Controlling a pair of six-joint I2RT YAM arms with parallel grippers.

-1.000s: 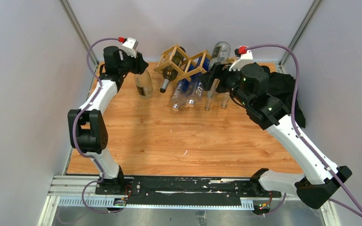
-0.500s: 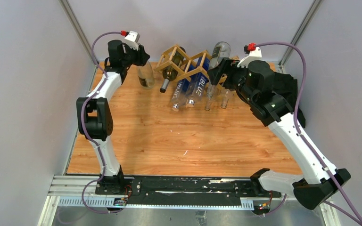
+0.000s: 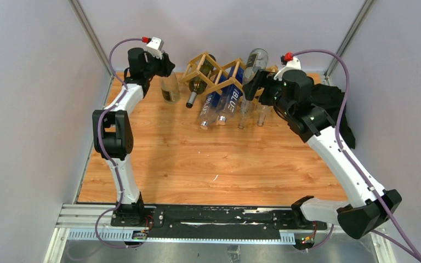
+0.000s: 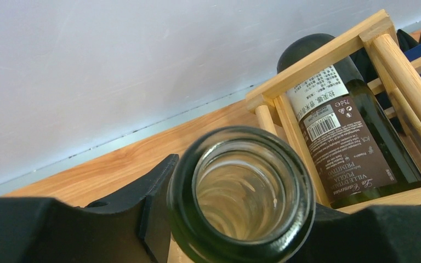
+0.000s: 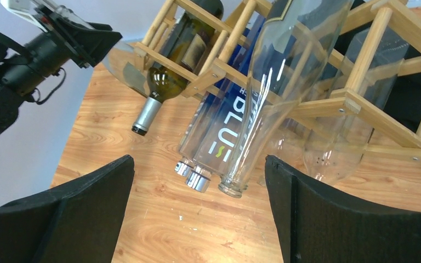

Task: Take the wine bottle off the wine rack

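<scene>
wine rack (image 3: 217, 70) sits on wood-grain table (image 3: 197, 159) between pale walls (image 3: 27, 137).

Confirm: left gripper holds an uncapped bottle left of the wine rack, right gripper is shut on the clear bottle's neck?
No. The right gripper is open, its jaws wide apart and not touching the clear bottle, as the right wrist view shows. The left gripper does hold the uncapped bottle left of the wine rack.
</scene>
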